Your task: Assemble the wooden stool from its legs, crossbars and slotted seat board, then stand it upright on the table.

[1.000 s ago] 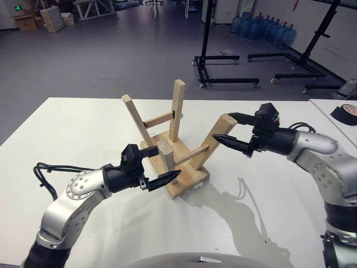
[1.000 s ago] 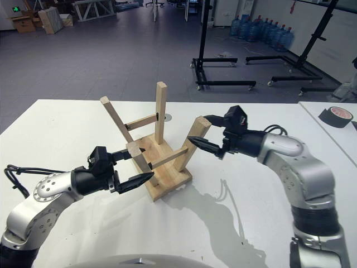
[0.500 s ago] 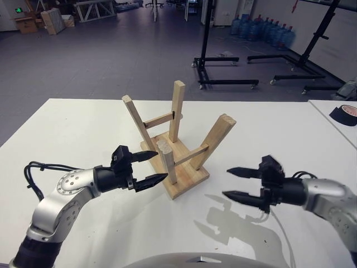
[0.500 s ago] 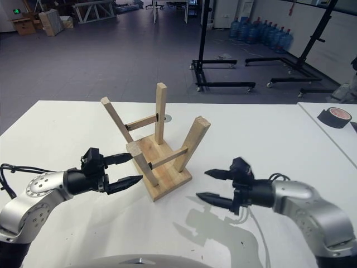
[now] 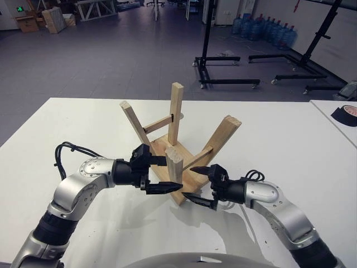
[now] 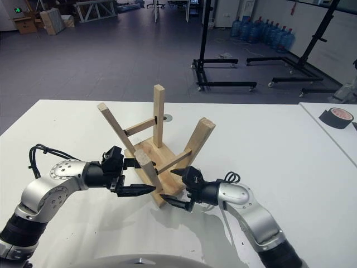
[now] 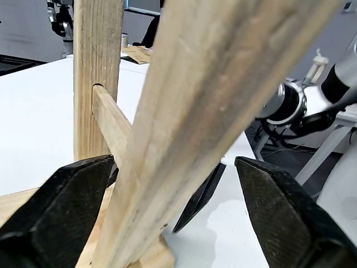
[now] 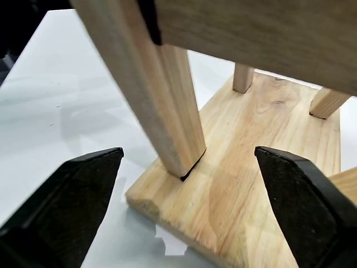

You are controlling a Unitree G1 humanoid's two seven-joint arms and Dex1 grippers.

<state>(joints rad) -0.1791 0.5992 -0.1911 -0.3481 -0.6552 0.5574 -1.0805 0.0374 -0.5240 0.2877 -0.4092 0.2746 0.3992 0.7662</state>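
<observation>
Both spread: left gripper (image 5: pixel 173 173) straddles near leg (image 5: pixel 174 157), right gripper (image 5: pixel 187 182) brackets seat board (image 8: pixel 262 139) corner, likely for upending.

Two silver arms bend inward, forearms near level. The left arm (image 5: pixel 83 184) extends from the left with its elbow out; the left gripper (image 5: pixel 173 173) points right, black fingers spread wide, one above the other. The right arm (image 5: pixel 279 204) extends from the lower right; the right gripper (image 5: pixel 187 182) points left, fingers likewise apart, their tips just beside the left gripper's.
</observation>
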